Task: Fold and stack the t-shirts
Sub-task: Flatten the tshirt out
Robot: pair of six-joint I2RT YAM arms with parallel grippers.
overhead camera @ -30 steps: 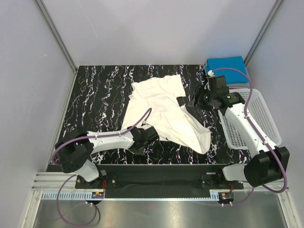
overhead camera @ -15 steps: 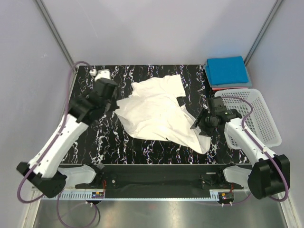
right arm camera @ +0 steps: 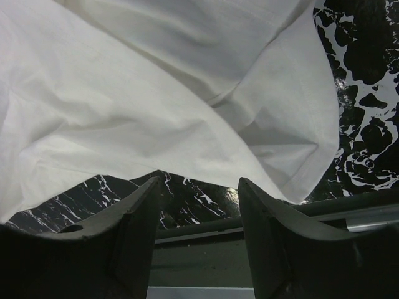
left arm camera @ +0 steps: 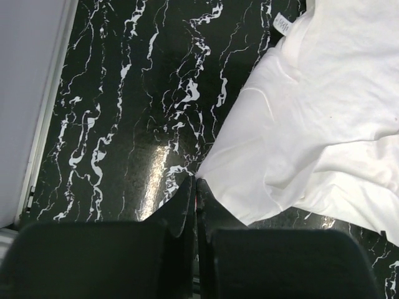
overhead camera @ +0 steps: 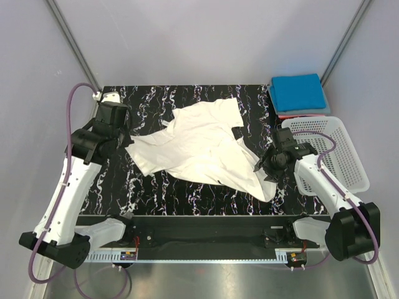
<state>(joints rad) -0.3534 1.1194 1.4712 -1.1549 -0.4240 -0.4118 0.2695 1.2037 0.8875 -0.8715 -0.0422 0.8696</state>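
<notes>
A white t-shirt lies spread and creased across the middle of the black marbled table. My left gripper is at the shirt's left corner; in the left wrist view that gripper is shut with the corner of the white t-shirt pinched at its tips. My right gripper hovers open over the shirt's right lower flap; nothing sits between the jaws of this gripper, and the white t-shirt lies just beyond them. A folded blue t-shirt rests on a red t-shirt at the back right.
A white lattice basket stands at the right edge, beside the right arm. Grey walls close in the left, back and right sides. The table's metal front rail shows under the right gripper.
The left arm swung from the front of the table up to the far left, dragging the shirt's corner leftward and spreading it. The right gripper moved from the back toward the shirt's right lower flap.
</notes>
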